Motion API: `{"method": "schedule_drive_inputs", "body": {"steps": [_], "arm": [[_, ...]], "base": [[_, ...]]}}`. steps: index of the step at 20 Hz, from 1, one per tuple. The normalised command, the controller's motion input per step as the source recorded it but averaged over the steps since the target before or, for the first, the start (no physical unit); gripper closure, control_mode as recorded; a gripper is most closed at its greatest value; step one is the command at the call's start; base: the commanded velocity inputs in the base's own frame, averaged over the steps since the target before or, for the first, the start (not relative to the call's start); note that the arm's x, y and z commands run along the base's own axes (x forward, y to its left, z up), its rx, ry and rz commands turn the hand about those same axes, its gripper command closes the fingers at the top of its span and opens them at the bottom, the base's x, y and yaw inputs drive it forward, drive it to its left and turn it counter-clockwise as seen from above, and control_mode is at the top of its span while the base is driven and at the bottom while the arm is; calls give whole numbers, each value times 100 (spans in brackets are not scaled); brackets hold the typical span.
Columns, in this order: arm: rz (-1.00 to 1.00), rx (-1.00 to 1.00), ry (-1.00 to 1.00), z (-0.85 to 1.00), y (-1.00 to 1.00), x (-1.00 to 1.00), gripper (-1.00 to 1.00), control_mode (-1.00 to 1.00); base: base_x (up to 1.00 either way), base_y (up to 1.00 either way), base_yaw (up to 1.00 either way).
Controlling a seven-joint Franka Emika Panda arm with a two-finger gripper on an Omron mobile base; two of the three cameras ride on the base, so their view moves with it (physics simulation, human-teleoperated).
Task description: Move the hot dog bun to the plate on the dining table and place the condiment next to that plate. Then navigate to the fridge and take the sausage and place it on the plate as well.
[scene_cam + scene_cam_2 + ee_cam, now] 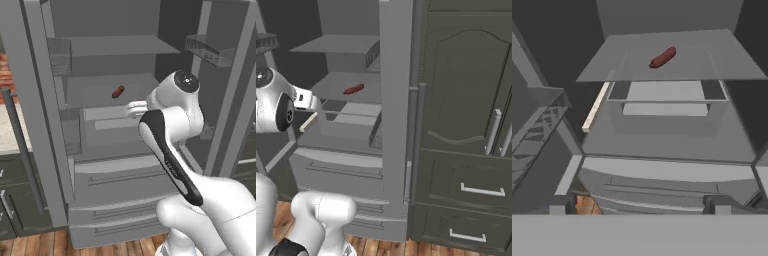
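Sausage (663, 57) lies alone on middle fridge shelf (732, 67); gripper (640, 209) well short of it, jaws wide, nothing held.

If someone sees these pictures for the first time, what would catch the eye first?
The red sausage stands out at once, lying alone on a grey shelf inside the open fridge. Next comes the white arm, reaching toward that shelf from below. To the right of the fridge stands a dark cabinet.
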Motion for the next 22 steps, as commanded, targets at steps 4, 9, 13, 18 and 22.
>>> {"method": "schedule_drive_inputs", "body": {"steps": [4, 9, 13, 18, 22], "arm": [[0, -4, 9, 0, -60, -100, -100, -100], [-4, -12, 6, 0, -23, -70, -100, -100], [-16, -7, 0, 0, 0, -24, -100, -100], [-2, 0, 0, 0, 1, -4, -100, 100], [0, 0, 0, 0, 0, 0, -100, 100]], "base": [[0, 0, 0], [0, 0, 0], [0, 0, 0], [-8, 55, -13], [34, 63, -22]]}}
